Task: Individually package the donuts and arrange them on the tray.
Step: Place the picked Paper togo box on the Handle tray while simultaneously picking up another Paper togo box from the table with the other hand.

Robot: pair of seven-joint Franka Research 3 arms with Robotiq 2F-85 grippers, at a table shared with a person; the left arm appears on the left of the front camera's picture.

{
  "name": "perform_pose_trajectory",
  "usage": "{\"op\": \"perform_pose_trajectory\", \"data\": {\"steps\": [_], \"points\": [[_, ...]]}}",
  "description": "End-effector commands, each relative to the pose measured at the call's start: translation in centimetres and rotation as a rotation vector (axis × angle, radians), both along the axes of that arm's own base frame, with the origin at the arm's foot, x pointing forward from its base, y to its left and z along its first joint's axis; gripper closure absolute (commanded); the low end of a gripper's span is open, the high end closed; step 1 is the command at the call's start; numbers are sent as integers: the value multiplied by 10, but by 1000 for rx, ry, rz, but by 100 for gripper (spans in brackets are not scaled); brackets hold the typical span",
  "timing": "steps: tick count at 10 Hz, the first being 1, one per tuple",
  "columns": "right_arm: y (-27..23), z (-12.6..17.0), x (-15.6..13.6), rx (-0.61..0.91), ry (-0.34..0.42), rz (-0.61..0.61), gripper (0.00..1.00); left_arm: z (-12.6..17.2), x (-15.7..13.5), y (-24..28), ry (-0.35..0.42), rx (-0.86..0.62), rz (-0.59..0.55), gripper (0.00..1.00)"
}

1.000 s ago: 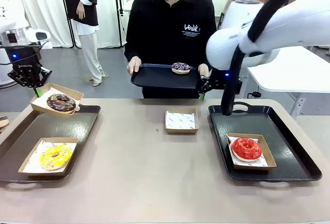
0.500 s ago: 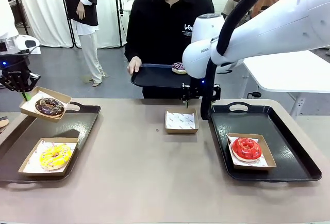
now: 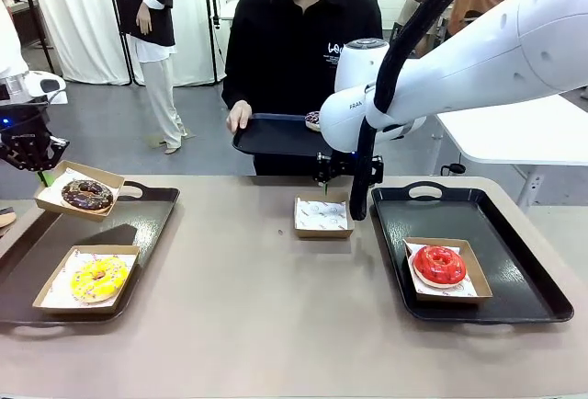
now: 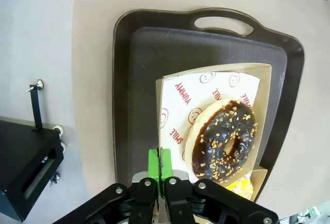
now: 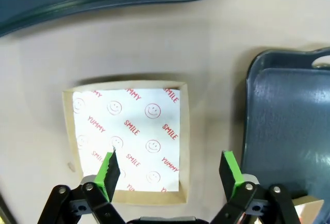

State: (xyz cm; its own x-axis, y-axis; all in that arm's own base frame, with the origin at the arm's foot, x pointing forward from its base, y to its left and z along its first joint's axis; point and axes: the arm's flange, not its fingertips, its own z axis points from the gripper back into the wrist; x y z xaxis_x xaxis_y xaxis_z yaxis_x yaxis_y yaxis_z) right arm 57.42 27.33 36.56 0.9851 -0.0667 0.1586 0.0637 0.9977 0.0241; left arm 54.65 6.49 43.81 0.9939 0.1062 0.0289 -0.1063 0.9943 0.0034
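Right end effector point(image 5: 169, 164) gapes over beige table point(image 3: 257, 307).

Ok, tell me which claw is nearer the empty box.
Right. The right claw hangs open above the empty box; the left claw is far off over the left tray, shut on the chocolate donut's box.

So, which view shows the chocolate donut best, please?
Left wrist view: the chocolate donut sits close, topping clear, in its box. Front view has it small, far left; right wrist view faces an empty box.
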Motion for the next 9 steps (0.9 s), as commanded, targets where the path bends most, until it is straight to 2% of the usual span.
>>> {"op": "perform_pose_trajectory", "data": {"steps": [1, 4, 6, 9], "points": [[2, -1, 0, -5, 13, 29, 0, 1, 0, 1, 0, 10, -5, 99], [1, 0, -1, -2, 2, 5, 0, 1, 0, 1, 0, 10, -5, 99], [3, -15, -6, 4, -34, 21, 0, -4, 3, 2, -7, 2, -14, 99], [-2, -27, -9, 29, -36, 9, 0, -9, 8, 5, -27, -19, 5, 99]]}}
